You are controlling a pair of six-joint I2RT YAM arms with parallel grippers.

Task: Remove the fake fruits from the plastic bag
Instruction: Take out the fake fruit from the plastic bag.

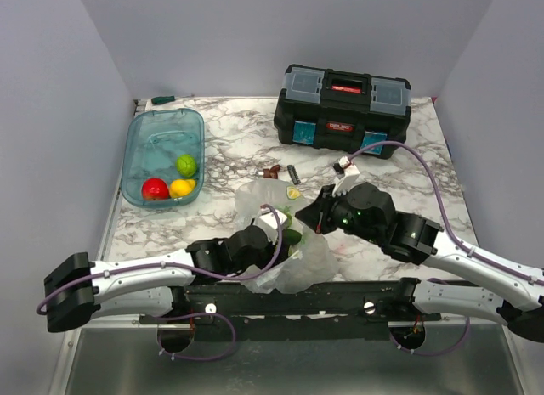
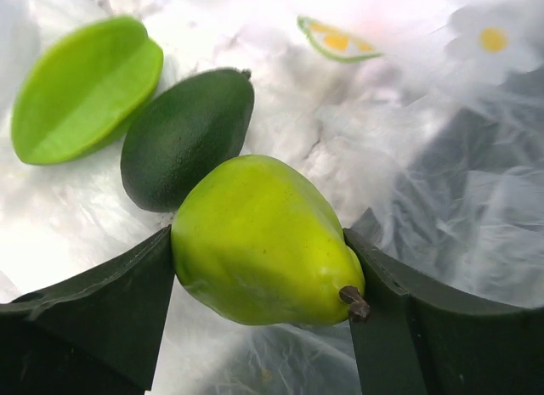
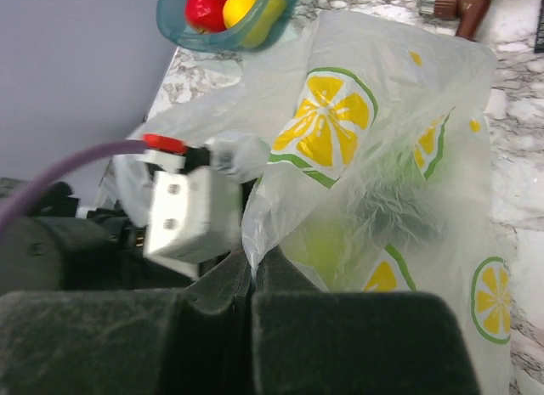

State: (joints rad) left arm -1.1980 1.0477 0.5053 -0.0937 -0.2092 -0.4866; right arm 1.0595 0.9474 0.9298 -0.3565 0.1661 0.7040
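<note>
The pear [image 2: 259, 242] is the fruit in hand: yellow-green, glossy, lying inside the plastic bag [image 2: 399, 149] near the front of the desk [image 1: 229, 140]. Your left claw [image 2: 260, 251] is closed on it, with one finger [image 2: 110, 310] at its broad base and the other by the stem.

Expect a light, hard, hollow shell that won't crush but will slip. The body tapers toward the stem, so a grip near that end would likely squirt it out. Better to grip across the widest part, not end to end as the fingers sit now.

Just behind it lie a dark avocado [image 2: 187, 136], touching the pear, and a lime-green star fruit beside that. Both look equally slick. Take the avocado across its short axis.

The bag is thin, soft and crinkly, so it may cling and ride up with the fruit. Your right claw [image 3: 252, 272] is pinched shut on a fold of it, which should anchor the film as you lift.

Well apart, at the left of the desk, the teal tub [image 1: 140, 157] holds a red fruit [image 1: 155, 189], a yellow fruit [image 1: 182, 188] and a lime fruit [image 1: 186, 165]. The toolbox [image 1: 344, 106] stands at the back.
</note>
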